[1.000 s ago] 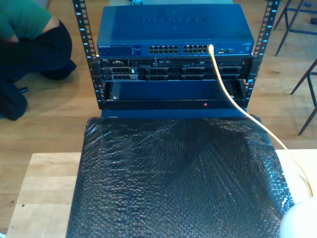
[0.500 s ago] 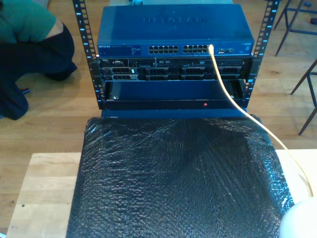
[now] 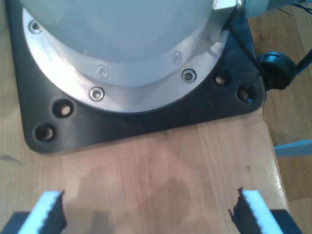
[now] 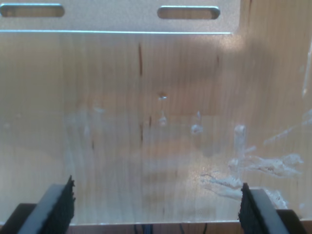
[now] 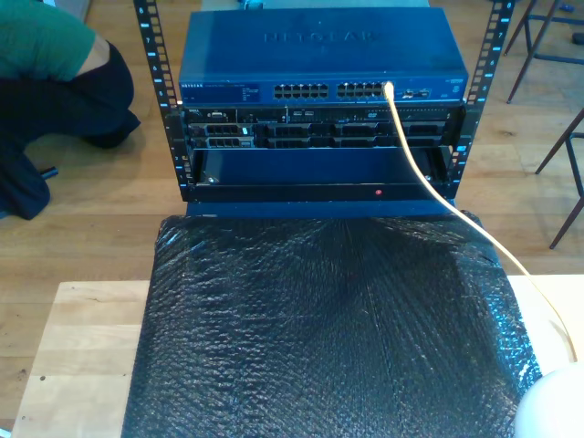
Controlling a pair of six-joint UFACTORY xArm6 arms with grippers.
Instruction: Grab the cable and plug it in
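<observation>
Where thin cable (image 5: 415, 162) curves, crinkled black wrap (image 5: 328, 328)

1. The crinkled black plastic sheet (image 5: 328, 328) is glinting with a glossy, bubbled texture.
2. The pale wooden tabletop (image 5: 82, 356) is showing smooth, matt grain.
3. The blue metal network switch (image 5: 319, 55) is looking matt.
4. The thin pale-yellow cable (image 5: 415, 164) is looking smooth.
5. The round brushed-metal flange (image 3: 122, 83) is shining over a matt black base plate (image 3: 146, 119).

Thin pale-yellow network cable (image 5: 429, 187): far end cut off at the exterior view's right edge. Its plug at the blue rack switch (image 5: 321, 57) too small to resolve. Kneeling person in green top (image 5: 50, 87) cropped at the exterior view's left edge.
</observation>
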